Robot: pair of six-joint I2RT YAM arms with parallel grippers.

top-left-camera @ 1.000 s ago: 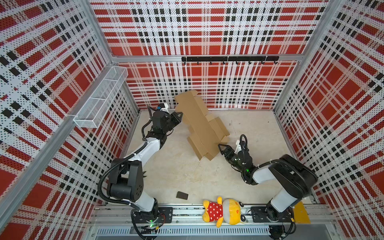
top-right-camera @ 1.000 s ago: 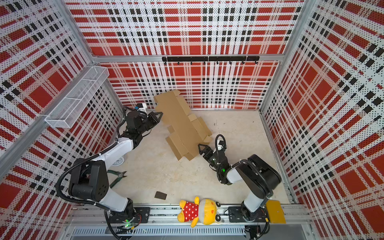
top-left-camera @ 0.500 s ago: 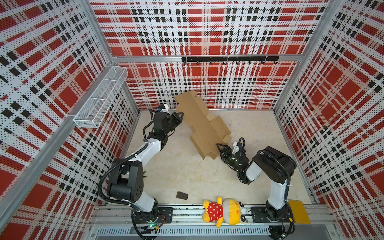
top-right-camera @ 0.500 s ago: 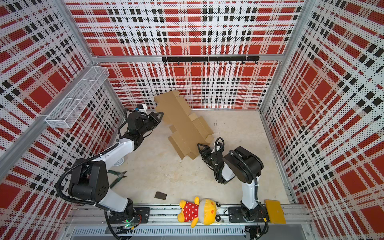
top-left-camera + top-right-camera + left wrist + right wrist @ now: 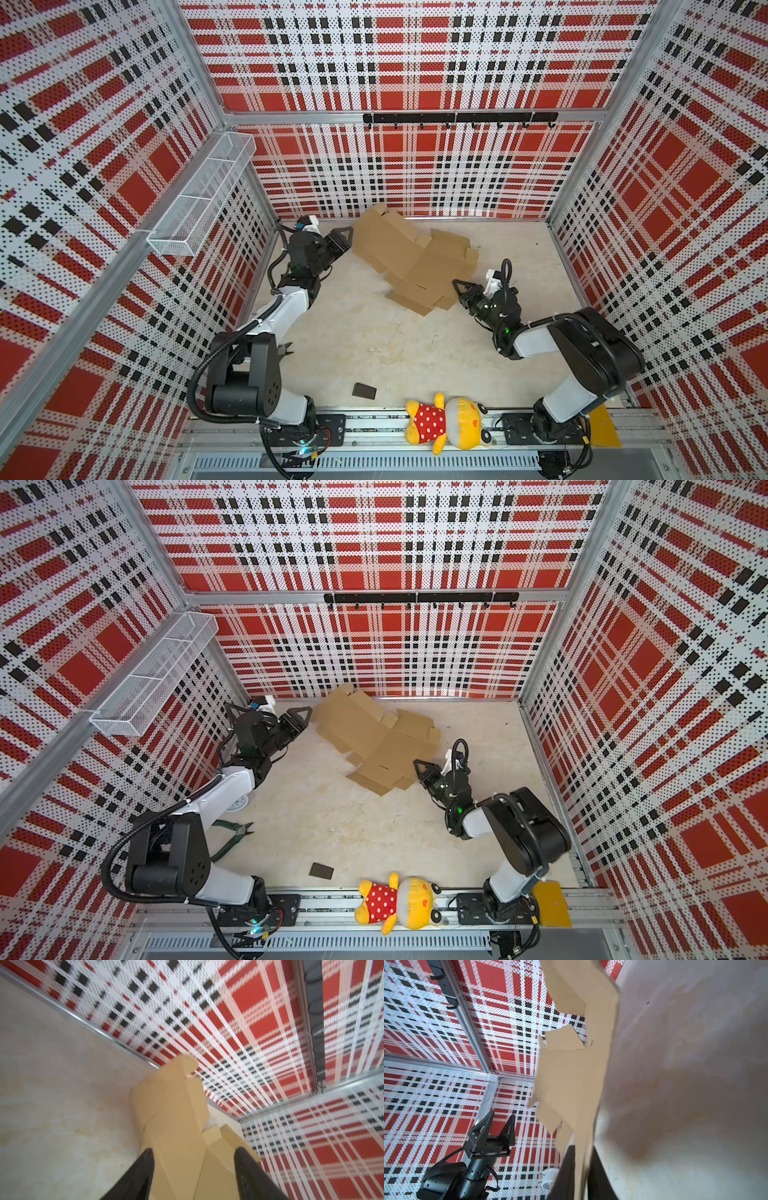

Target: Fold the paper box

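Now, closest to me, a toy (image 5: 446,424) lies on the front rail (image 5: 365,422). A little further, a dark block (image 5: 364,390) and pliers (image 5: 232,833) lie on the floor (image 5: 374,340). Then comes the right claw (image 5: 456,286): its two fingers (image 5: 566,1169) are pressed together on a thin flap of the box (image 5: 415,262), at its near right corner. The box sits mid-floor toward the back wall, opened out and not yet folded, and its far left end looks lifted. Beyond it, the left claw (image 5: 345,240) has its fingers (image 5: 141,1176) spread apart, just beside the far left edge of the box; I cannot see it touching. Farthest, a wire basket (image 5: 199,203) hangs on the left wall.
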